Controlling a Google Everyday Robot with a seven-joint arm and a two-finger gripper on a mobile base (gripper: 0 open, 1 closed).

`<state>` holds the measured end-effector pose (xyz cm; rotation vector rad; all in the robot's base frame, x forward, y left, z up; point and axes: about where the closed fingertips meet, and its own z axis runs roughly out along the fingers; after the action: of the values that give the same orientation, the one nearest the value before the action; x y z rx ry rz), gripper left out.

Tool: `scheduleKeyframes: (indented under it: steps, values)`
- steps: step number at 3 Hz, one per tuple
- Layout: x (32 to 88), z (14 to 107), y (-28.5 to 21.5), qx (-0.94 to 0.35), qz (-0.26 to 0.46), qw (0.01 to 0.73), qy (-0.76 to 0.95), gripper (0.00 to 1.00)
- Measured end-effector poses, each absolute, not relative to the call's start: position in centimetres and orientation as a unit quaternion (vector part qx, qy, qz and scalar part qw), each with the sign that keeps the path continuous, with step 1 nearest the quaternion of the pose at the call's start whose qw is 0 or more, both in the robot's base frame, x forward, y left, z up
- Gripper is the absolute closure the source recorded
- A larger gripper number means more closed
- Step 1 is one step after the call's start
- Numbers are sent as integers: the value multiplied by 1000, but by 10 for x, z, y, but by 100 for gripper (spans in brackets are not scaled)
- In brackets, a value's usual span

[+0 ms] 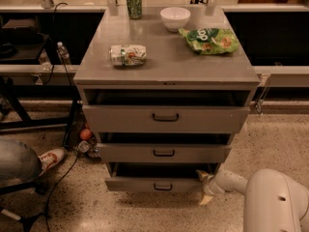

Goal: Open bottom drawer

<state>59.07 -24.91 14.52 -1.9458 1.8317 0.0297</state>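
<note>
The bottom drawer [140,184] is the lowest and narrowest of three grey fronts, with a small dark bar handle [163,187] at its centre. It stands pulled out a little, with a dark gap above its front. My gripper [203,187] is at the right end of this drawer front, reaching in from the lower right. Its two pale fingertips stand apart, one by the front's top corner [201,175] and one below it [206,199]. It holds nothing that I can see.
The middle drawer [125,153] and top drawer [120,119] are also slightly out. On the cabinet top [164,69] are a green can [134,3], a white bowl [175,18], a green chip bag [209,40] and a lying can [128,54]. A person's shoe [50,157] and cables lie on the floor at the left.
</note>
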Motion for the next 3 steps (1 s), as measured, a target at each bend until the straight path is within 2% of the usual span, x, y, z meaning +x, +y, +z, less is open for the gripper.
scheduleKeyframes:
  steps: [3]
  values:
    - [589,157,-253,-706,8,229,670,88]
